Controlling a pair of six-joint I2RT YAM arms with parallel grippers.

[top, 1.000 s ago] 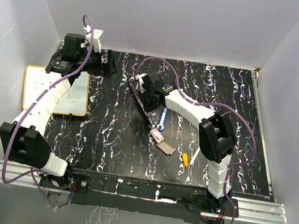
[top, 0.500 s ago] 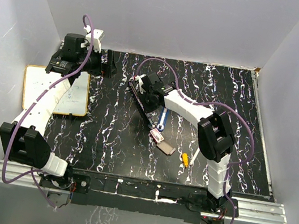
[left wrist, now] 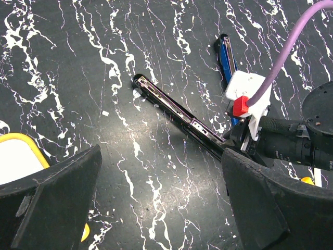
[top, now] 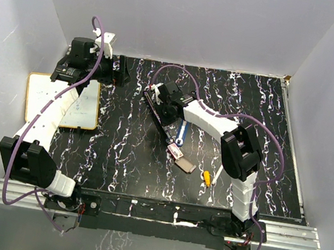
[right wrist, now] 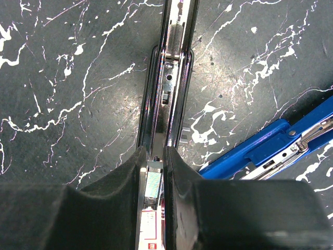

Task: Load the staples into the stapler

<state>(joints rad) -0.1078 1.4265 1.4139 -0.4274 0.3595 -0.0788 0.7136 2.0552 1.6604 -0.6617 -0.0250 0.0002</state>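
Nearest the bases, the red-and-white staples box (top: 176, 152) is lying w/ its tan tray (top: 186, 165) slid out. Just beyond, the right gripper (right wrist: 153, 156) is being held pinched on what looks like a silvery staple strip (right wrist: 151, 188), directly over the black stapler (right wrist: 169, 88) channel, long axes lined up. Farthest, the left gripper (left wrist: 161, 156) is being held spread wide, empty.

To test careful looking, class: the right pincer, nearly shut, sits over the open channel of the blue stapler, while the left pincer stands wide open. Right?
Wrong stapler: the right pincer sits over the open channel of the black stapler; the blue stapler lies beside it, as the right wrist view shows. The left pincer is indeed wide open.
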